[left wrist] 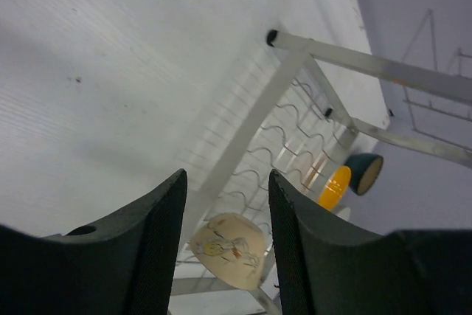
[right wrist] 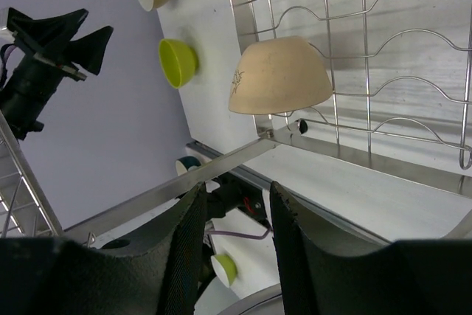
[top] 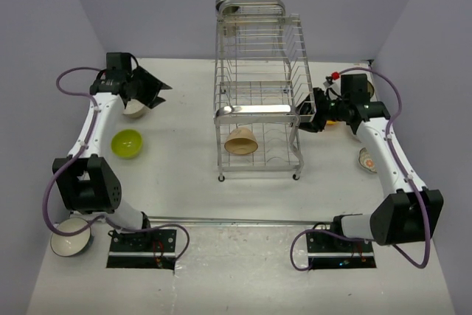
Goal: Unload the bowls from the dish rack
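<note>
The chrome dish rack (top: 258,112) stands mid-table. One beige bowl (top: 241,141) sits on its side in the lower tier, near the front left; it also shows in the right wrist view (right wrist: 280,75) and the left wrist view (left wrist: 228,248). My left gripper (top: 156,94) is open and empty at the far left, far from the rack, above a cream bowl (top: 134,109). My right gripper (top: 304,117) is open and empty, close against the rack's right side at the level of the flat front bar (top: 254,115). In both wrist views the fingers (left wrist: 166,226) (right wrist: 188,241) stand apart with nothing between them.
A green bowl (top: 127,143) lies left of the rack and a white bowl (top: 70,235) at the near left corner. A patterned bowl (top: 366,160) lies left of my right arm. A yellow bowl (left wrist: 335,186) and a teal bowl (left wrist: 366,172) sit right of the rack.
</note>
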You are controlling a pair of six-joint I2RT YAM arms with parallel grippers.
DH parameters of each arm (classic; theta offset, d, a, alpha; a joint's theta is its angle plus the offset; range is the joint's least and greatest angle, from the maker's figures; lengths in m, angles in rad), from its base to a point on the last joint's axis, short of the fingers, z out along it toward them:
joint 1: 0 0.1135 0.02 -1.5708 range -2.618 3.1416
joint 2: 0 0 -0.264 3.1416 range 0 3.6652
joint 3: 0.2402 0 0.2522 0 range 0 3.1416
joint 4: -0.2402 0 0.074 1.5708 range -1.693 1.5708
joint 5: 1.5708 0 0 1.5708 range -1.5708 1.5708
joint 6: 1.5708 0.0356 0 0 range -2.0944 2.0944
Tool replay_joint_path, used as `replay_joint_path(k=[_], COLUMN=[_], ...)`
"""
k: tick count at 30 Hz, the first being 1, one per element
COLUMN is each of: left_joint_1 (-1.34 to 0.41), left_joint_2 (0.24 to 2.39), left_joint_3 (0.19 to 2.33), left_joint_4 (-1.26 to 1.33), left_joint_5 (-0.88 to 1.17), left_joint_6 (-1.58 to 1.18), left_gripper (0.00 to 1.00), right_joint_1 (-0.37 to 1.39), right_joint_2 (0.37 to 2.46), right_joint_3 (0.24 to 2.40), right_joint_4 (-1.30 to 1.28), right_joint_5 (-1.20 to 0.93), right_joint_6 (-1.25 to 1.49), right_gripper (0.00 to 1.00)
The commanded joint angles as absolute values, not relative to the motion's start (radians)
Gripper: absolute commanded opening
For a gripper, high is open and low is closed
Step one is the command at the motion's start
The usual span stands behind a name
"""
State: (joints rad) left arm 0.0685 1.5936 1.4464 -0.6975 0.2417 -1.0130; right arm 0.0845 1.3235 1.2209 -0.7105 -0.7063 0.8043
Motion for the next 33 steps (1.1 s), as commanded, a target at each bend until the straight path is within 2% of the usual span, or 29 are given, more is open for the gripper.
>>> replay_joint_path(k=[1, 6, 14, 23, 30, 33], left_joint_1=[0.041, -0.021, -0.109, -0.282, -0.387, -0.393], left_joint_2=[1.522, 1.451, 1.329, 1.371, 1.414, 1.427], left_joint_3=[1.447, 1.288, 1.051, 1.063, 1.098, 1.13], left_joint_4=[-0.655, -0.598, -0.411, -0.293, -0.313, -0.396], left_joint_5=[0.327, 0.489, 0.583, 0.569, 0.54, 0.535], left_joint_6=[-1.137, -1.282, -1.531, -1.703, -1.738, -1.695], left_gripper=[0.5, 0.5, 0.54, 0.56, 0.56, 0.56], right_joint_1=[0.091, 0.104, 0.153, 0.215, 0.225, 0.23], right_joint_2=[1.356, 1.433, 1.577, 1.667, 1.706, 1.7], right_joint_3=[1.229, 1.216, 1.244, 1.221, 1.22, 1.209], right_joint_4=[-0.657, -0.594, -0.485, -0.365, -0.341, -0.328], right_joint_5=[-0.765, -0.798, -0.799, -0.802, -0.785, -0.776], right_joint_6=[0.822, 0.836, 0.867, 0.933, 0.951, 0.971], right_gripper=[0.41, 0.41, 0.4, 0.4, 0.4, 0.4])
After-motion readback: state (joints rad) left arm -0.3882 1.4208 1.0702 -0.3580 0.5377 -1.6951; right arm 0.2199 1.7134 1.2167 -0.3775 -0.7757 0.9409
